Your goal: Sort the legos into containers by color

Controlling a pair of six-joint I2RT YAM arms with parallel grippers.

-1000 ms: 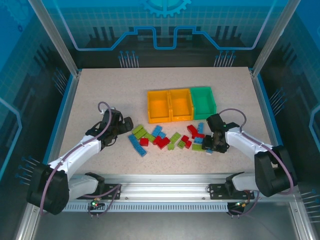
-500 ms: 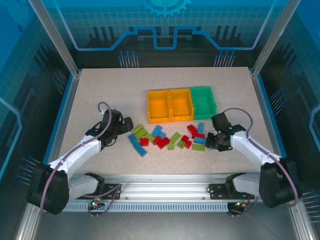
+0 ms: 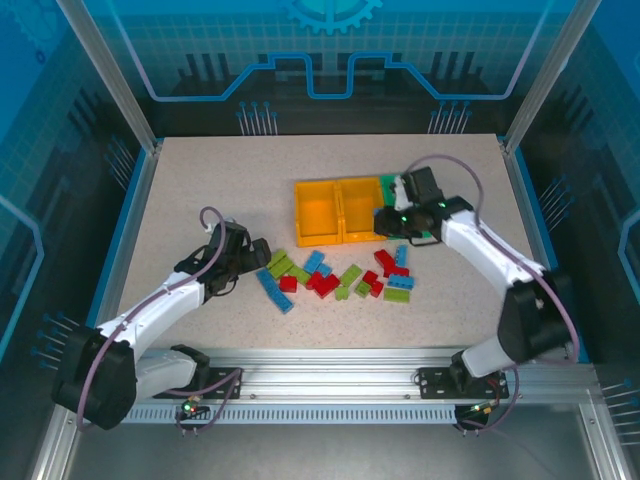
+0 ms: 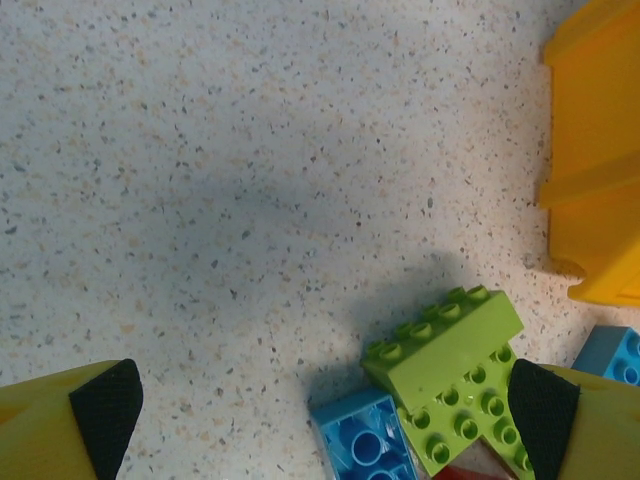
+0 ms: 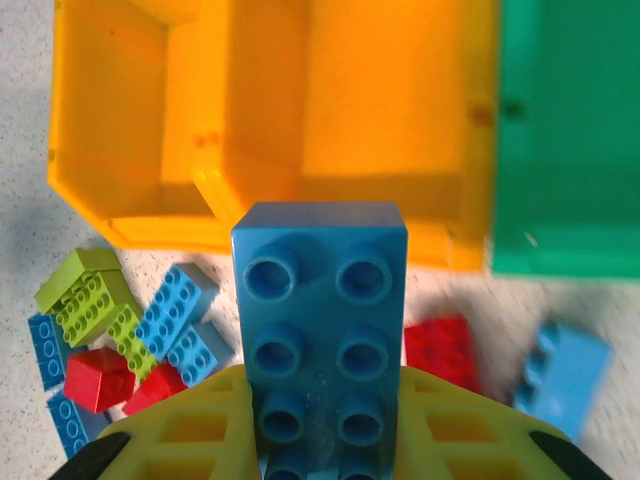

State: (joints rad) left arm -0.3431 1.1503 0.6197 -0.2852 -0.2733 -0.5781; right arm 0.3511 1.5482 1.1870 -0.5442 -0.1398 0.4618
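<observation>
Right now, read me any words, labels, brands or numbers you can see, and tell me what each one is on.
No text can be read anywhere.
The blue brick shows no lettering on its studs.
The bins and the table are unmarked.
The back wall bears a gear outline and line patterns, but no letters or numbers.

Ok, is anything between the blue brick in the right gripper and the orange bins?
Nothing visible. The right gripper holds the blue brick right at the middle orange bin, whose open top looks empty.
</observation>
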